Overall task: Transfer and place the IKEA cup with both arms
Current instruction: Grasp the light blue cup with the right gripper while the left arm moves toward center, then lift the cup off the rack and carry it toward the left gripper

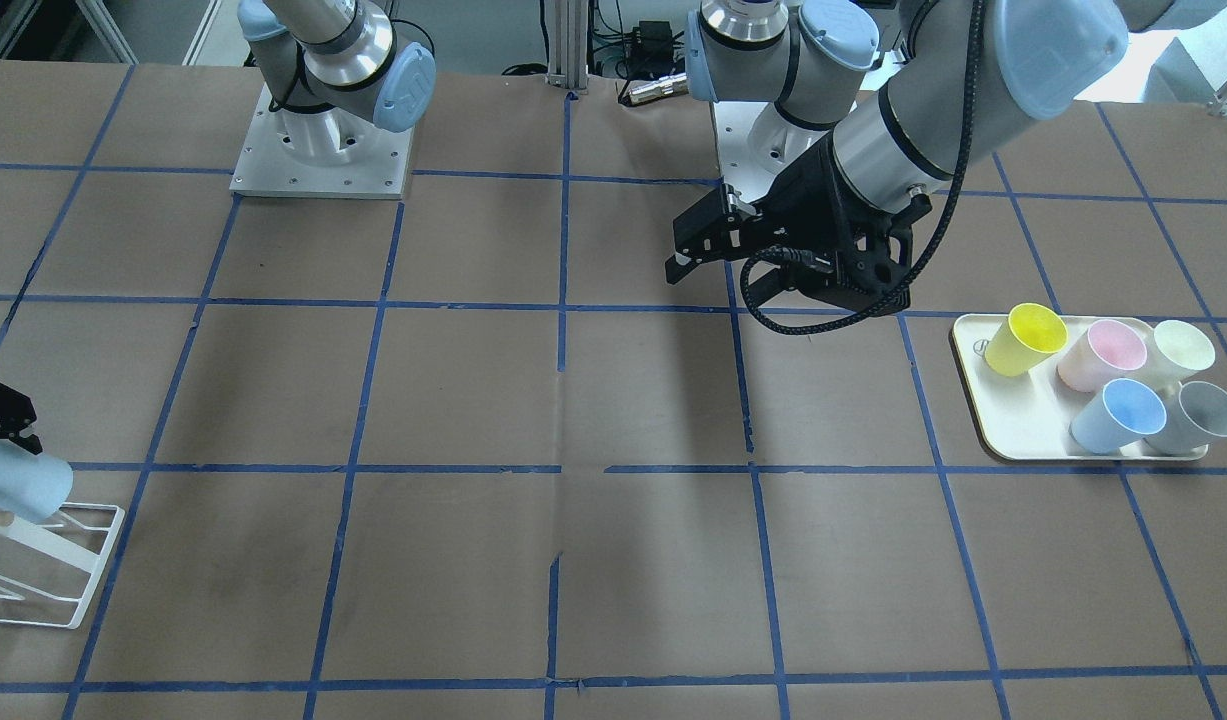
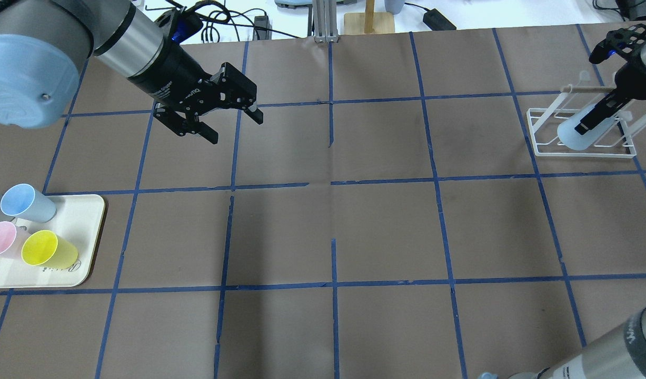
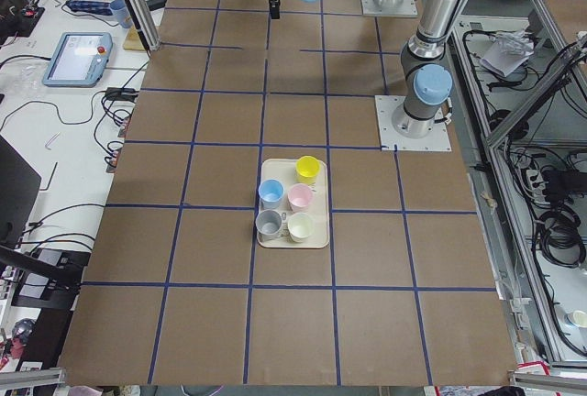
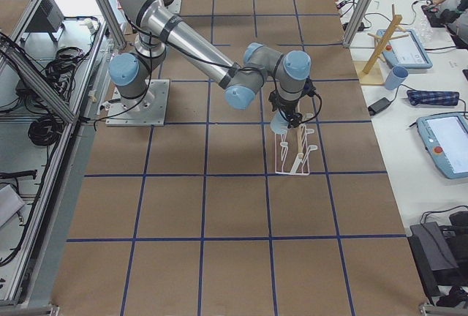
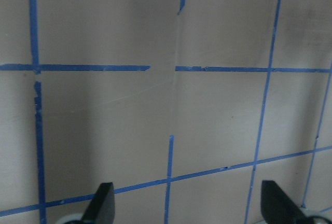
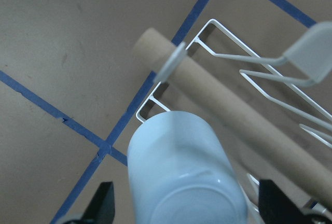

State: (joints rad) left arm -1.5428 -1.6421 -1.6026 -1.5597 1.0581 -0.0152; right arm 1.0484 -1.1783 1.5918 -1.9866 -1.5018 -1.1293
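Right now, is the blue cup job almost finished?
No, it has barely begun. So far: the blue cup looks to rest bottom-up on the white rack, and the left hand is open and empty, so the pass looks still to come. In hand: the right hand is open around the cup, not squeezing. Left: close on the cup, lift it, pass it to the left hand and place it.

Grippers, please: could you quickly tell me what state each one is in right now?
Left gripper: open, holding nothing.
Right gripper: open, straddling the blue cup at the white rack.
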